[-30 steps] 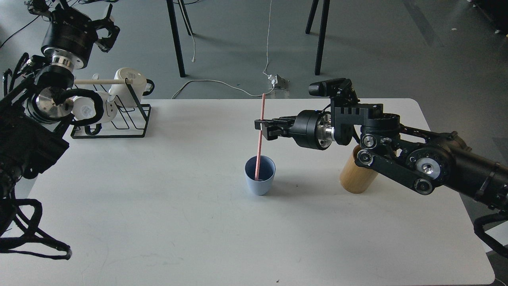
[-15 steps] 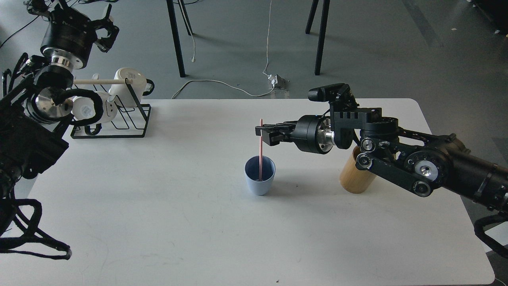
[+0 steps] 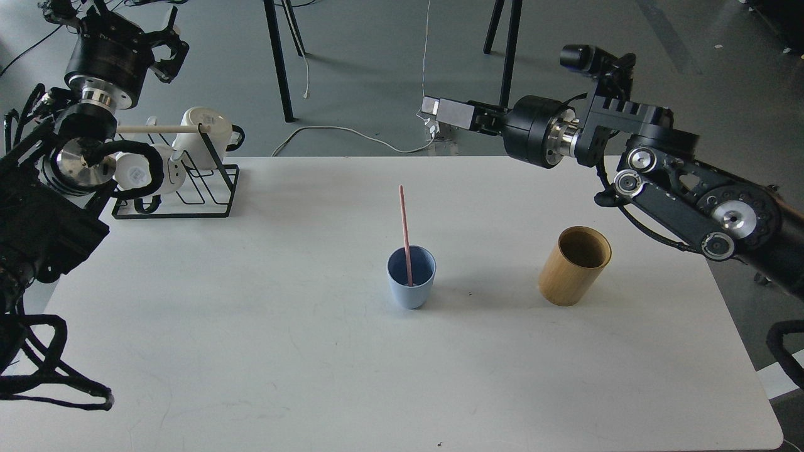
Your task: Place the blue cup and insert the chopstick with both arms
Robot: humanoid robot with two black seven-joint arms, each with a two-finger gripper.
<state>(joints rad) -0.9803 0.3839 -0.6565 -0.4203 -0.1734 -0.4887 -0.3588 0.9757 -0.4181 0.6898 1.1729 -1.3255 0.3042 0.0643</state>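
Observation:
The blue cup (image 3: 411, 290) stands upright near the middle of the white table (image 3: 251, 351). The pale-pink chopstick (image 3: 404, 226) stands inside it, its top leaning slightly left, with nothing holding it. My right gripper (image 3: 434, 112) is raised above the table's far edge, well up and right of the stick, its fingers apart and empty. My left gripper (image 3: 171, 39) is high at the far left, above the mug rack, open and empty, far from the cup.
A tan bamboo cylinder (image 3: 573, 267) stands open-topped right of the cup, below my right arm. A black wire rack (image 3: 188, 182) with white mugs (image 3: 202, 129) and a wooden rod sits at the table's back left. Cables and chair legs lie on the floor behind.
My right gripper let go of the chopstick, which stayed in the cup, then lifted up and back to the right, uncovering the bamboo cylinder. The left arm has not moved.

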